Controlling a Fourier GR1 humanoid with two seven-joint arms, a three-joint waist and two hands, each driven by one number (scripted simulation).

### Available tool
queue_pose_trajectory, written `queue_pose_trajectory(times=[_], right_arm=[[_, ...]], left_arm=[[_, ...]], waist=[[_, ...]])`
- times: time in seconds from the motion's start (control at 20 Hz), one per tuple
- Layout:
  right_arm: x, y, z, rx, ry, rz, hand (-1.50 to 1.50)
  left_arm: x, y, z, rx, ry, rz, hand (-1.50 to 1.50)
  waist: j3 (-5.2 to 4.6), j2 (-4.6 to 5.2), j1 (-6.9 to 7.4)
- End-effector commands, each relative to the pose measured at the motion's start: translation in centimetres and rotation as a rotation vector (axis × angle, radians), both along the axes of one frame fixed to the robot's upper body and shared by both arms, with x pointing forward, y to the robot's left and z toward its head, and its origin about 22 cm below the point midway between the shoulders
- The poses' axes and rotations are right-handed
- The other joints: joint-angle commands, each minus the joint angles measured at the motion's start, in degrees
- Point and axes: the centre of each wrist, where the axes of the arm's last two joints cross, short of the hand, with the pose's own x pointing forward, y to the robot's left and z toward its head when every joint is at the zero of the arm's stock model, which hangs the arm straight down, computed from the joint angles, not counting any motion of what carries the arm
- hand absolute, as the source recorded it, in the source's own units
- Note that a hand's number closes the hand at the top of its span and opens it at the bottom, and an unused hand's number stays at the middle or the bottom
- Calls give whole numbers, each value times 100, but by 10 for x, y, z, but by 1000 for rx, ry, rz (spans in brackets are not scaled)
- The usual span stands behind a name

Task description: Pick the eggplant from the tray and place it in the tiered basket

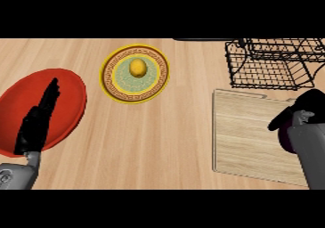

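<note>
No writing shows; right hand (308, 109) curls round the eggplant (287, 141), left hand (38, 119) rests straight-fingered.

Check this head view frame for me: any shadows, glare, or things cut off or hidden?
Head view: light is even, with no glare on the wooden counter and only faint shadows. The tiered basket is cropped at the top. The right hand curls over a dark purple thing, likely the eggplant, hiding most of it. The left hand, open, covers part of the red plate.
</note>
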Motion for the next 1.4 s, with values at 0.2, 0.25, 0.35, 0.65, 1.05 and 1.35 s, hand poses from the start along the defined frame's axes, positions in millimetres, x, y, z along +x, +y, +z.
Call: queue_pose_trajectory(times=[0.2,0.25,0.35,0.65,1.05,1.35], right_arm=[[-1,3,-12,1,144,-205,-150],[-1,6,-21,1,135,-209,-150],[6,-17,-5,16,137,-204,-150],[-12,-1,-31,39,173,-205,-150],[-4,-10,-51,71,342,-45,150],[0,-14,-27,86,226,-92,150]], left_arm=[[2,-12,-6,6,0,1,0],[13,6,10,-5,7,1,0],[8,-11,11,0,3,-12,0],[3,7,-10,2,10,7,0],[15,7,13,-11,-4,-23,0],[5,0,2,11,-17,-18,0]], waist=[[7,14,-7],[8,25,1],[11,19,32],[4,12,-21],[6,29,89],[8,11,19]])
